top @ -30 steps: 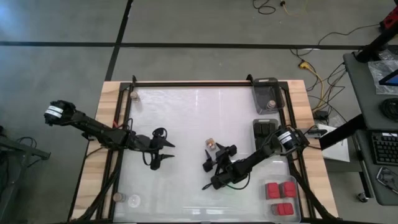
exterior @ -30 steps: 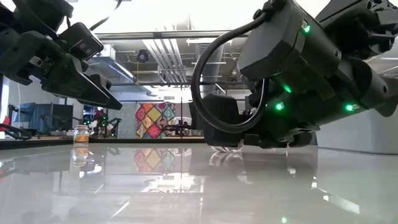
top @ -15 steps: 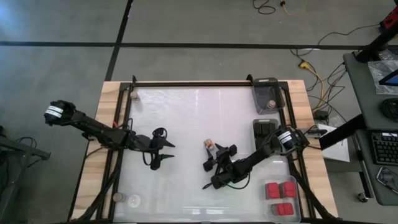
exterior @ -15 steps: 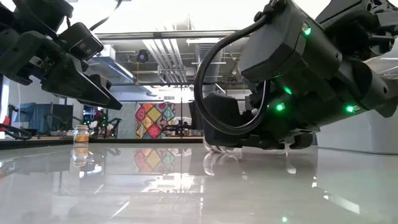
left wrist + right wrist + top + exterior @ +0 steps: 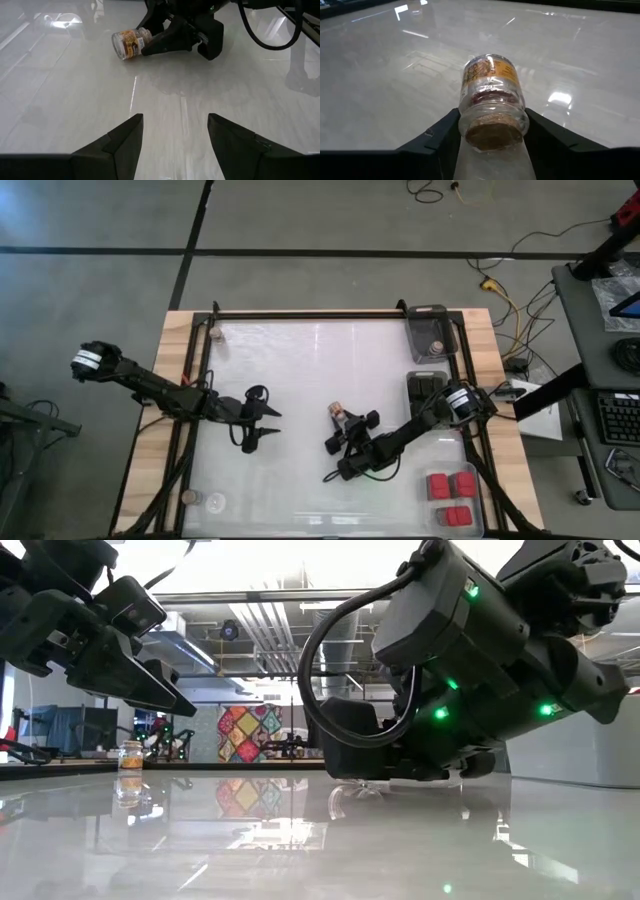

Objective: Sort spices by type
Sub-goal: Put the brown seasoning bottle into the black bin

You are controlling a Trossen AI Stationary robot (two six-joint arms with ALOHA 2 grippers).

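Left arm comes in from the table's left edge, stretched out low toward the middle. The left gripper (image 5: 262, 426) sits over the left-centre of the table with its two fingers (image 5: 112, 145) spread apart and nothing between them.

Right arm reaches from the right edge across toward the centre, elbow bent, wrist down close to the surface, green lights on its housing. The right gripper (image 5: 345, 427) has its fingers (image 5: 437, 137) on either side of a small jar (image 5: 491, 102) lying on its side. It looks like they press its sides, though I can't be sure the grip is firm.
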